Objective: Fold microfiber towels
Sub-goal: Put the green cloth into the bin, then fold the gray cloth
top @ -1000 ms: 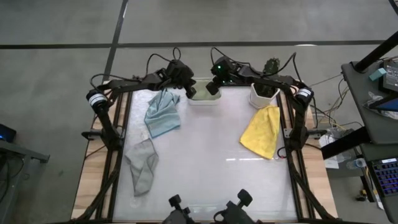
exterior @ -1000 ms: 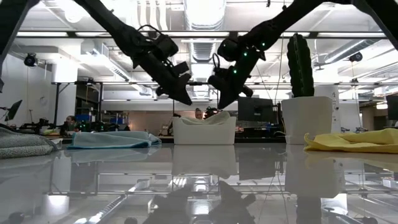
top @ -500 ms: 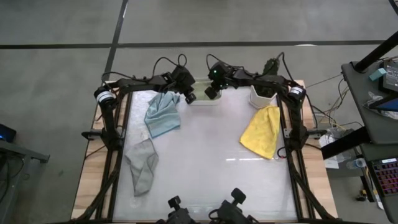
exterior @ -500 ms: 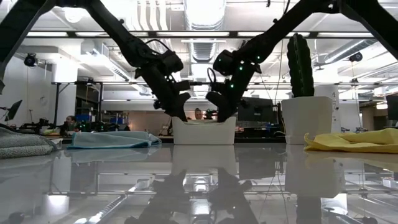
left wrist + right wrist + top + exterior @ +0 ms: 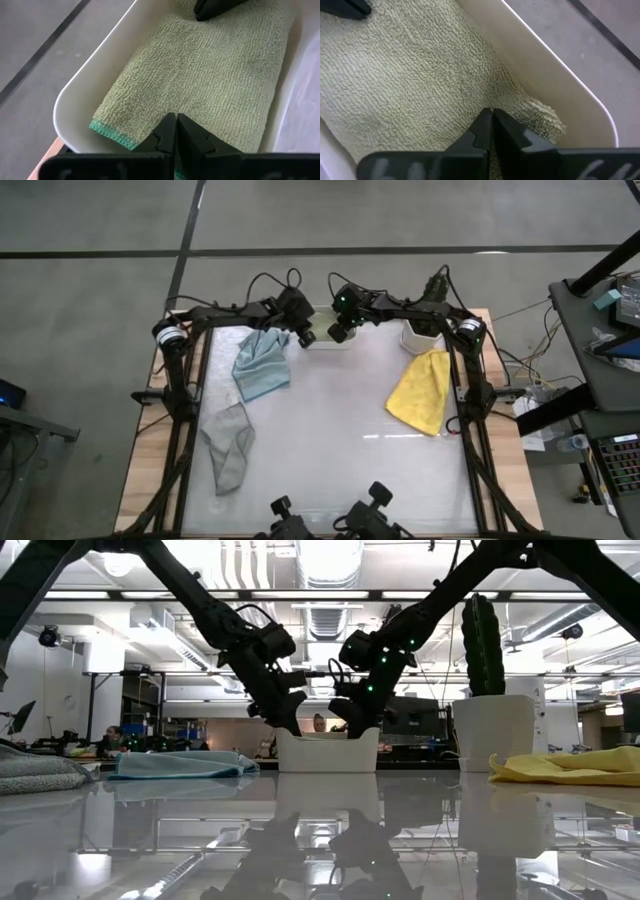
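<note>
Sage green towel (image 5: 210, 80) lies in the white tub (image 5: 327, 340). The left gripper (image 5: 175, 131) and right gripper (image 5: 491, 125) press fully closed fingertips onto it, seemingly pinching its pile.

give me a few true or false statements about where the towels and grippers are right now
1. Both grippers are down in the white tub. True: the left gripper and right gripper are shut, tips on the sage green towel inside it.
2. The yellow towel lies in the tub. False: it lies on the table's right side, just in front of the white cactus pot.
3. The pale blue-grey towel lies on the table's left side. True.
4. The grey towel is neatly folded into a square. False: it lies rumpled near the left front of the table.
</note>
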### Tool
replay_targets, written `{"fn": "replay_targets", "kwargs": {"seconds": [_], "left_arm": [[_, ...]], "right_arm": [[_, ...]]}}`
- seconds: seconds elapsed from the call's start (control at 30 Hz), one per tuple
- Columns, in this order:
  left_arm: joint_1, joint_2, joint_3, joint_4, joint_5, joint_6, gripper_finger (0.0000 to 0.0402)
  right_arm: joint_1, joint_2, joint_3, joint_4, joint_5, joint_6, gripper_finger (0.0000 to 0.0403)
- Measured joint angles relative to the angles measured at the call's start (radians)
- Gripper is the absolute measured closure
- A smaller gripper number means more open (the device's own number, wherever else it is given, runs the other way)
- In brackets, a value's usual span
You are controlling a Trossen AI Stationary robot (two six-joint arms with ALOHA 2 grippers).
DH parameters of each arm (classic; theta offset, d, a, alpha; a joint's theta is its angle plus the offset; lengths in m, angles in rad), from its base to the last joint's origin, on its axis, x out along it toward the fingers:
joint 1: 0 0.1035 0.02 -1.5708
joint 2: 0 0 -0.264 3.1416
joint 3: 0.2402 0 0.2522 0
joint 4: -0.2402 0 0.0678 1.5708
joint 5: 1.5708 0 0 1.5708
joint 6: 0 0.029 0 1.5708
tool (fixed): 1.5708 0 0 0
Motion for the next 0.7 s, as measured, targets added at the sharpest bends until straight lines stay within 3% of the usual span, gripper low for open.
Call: {"fn": "replay_targets", "kwargs": {"seconds": [0.2,0.43,0.7], "left_arm": [[-0.007,-0.003,0.0,-0.007,-0.041,-0.003,0.04],[-0.027,-0.11,-0.001,-0.049,-0.049,-0.025,0.04],[-0.186,-0.272,-0.007,-0.225,-0.047,-0.047,0.04]], "right_arm": [[0.001,-0.018,0.0,-0.018,0.0,0.001,0.0391],[0.038,-0.089,-0.003,-0.044,0.011,0.004,0.039],[0.141,-0.192,-0.06,-0.032,0.011,0.03,0.0391]]}}
